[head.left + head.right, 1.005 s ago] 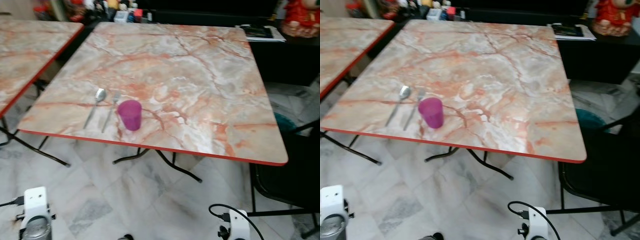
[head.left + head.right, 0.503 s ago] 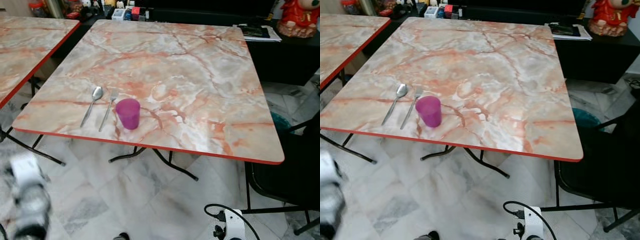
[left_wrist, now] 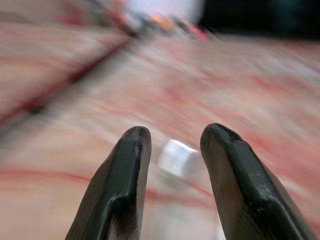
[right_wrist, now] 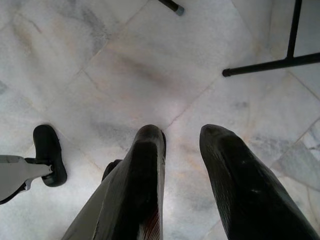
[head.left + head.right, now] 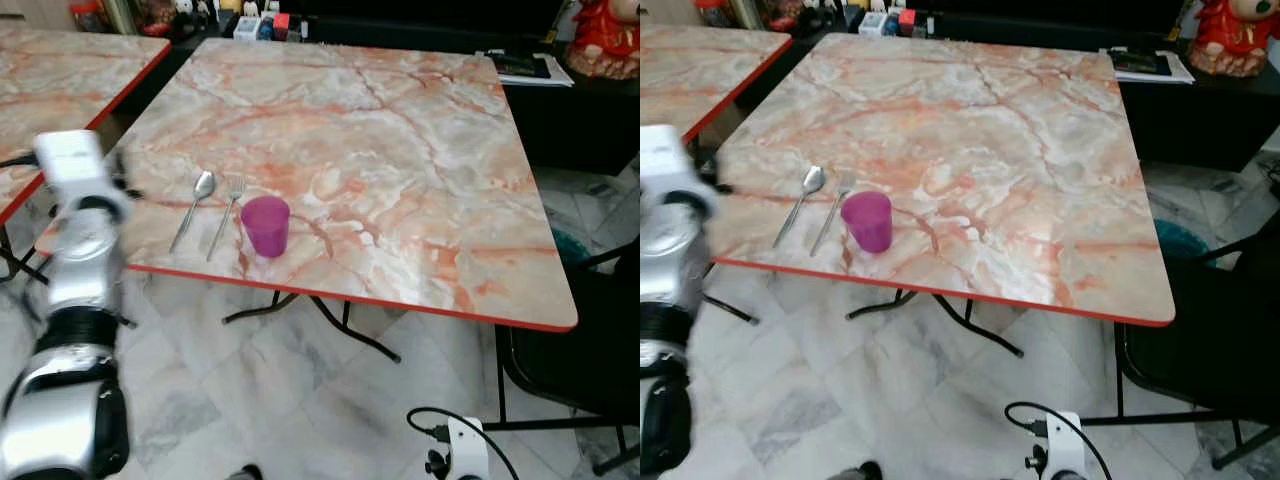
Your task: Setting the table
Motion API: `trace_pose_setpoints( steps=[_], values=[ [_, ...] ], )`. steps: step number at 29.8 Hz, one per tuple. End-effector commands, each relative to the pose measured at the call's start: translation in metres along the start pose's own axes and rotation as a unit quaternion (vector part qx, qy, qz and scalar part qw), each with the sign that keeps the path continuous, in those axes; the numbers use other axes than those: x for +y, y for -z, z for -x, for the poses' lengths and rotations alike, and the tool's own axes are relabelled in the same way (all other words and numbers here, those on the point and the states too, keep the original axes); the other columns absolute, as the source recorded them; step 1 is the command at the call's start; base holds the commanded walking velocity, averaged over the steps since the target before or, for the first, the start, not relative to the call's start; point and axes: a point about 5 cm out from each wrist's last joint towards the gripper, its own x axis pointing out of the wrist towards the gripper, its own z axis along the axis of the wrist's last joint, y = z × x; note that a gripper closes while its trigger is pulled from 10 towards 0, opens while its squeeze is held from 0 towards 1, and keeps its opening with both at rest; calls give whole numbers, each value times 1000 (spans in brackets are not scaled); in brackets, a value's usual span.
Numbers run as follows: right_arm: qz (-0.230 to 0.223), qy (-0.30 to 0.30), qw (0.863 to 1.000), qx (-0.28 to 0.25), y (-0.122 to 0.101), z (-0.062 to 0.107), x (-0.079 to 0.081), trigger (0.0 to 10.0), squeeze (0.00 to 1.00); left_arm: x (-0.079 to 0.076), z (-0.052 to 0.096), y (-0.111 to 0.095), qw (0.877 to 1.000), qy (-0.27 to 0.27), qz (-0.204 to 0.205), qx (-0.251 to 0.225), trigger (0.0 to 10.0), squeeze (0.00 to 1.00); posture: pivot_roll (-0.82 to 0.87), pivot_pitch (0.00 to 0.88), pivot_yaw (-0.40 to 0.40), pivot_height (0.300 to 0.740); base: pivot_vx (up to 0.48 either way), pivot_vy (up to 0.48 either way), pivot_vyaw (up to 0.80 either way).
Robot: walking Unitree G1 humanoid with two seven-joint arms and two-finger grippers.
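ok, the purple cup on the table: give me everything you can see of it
The purple cup is a small tumbler, translucent magenta, plastic by the look, slightly wider at the rim than the base, no handle. It stands upright, mouth up; nothing can be seen inside it. It sits on the marbled table near the red front edge, just right of the fork, with the spoon beyond that. It looks clear of the fork, though the gap is narrow. No gripper touches it.
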Motion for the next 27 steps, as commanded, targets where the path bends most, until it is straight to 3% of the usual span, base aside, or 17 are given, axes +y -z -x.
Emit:
trace_pose_setpoints(
  steps=[1, 7, 8, 10, 12, 18, 21, 22, 27],
  values=[
    [-5, 4, 1000, 12, 7, 1, -1, 10000, 0, -17, -3, -4, 999, 46, 17, 24, 10000, 0, 3, 150, -11, 740, 0, 0, 0],
    [-6, 5, 1000, 12, 8, 1, -2, 10000, 0, -32, 0, 0, 990, 108, 61, 71, 10000, 0, -3, 151, -10, 740, 0, 0, 0],
    [-5, 5, 1000, 13, 8, 2, -2, 10000, 0, -33, 3, -1, 988, 124, 62, 74, 10000, 969, 0, 152, -9, 740, 0, 0, 0],
    [-5, 5, 1000, 13, 8, 2, -2, 10000, 0, -31, 4, -4, 987, 130, 67, 74, 10000, 1000, 2, 153, -9, 740, 0, 0, 0],
    [-4, 5, 1000, 14, 8, 2, -3, 10000, 0, -29, 5, -10, 984, 135, 88, 70, 10000, 1000, 4, 150, -8, 740, 0, 0, 0],
    [-4, 5, 1000, 14, 9, 2, -3, 10000, 0, -28, 7, -15, 982, 147, 92, 74, 10000, 1000, 3, 151, -7, 740, 0, 0, 0],
    [-4, 4, 1000, 14, 9, 2, -2, 10000, 0, -31, 9, -11, 973, 167, 128, 100, 10000, 1000, -1, 143, -2, 740, 0, 0, 0],
    [-5, 4, 1000, 14, 9, 2, -2, 10000, 0, -33, 10, -9, 970, 174, 133, 106, 10000, 0, -1, 142, -1, 740, 0, 0, 0],
    [-6, 4, 1000, 15, 10, 2, -1, 10000, 0, -43, 14, -6, 961, 204, 142, 125, 10000, 0, 2, 138, 3, 740, 0, 0, 0]
  ],
)
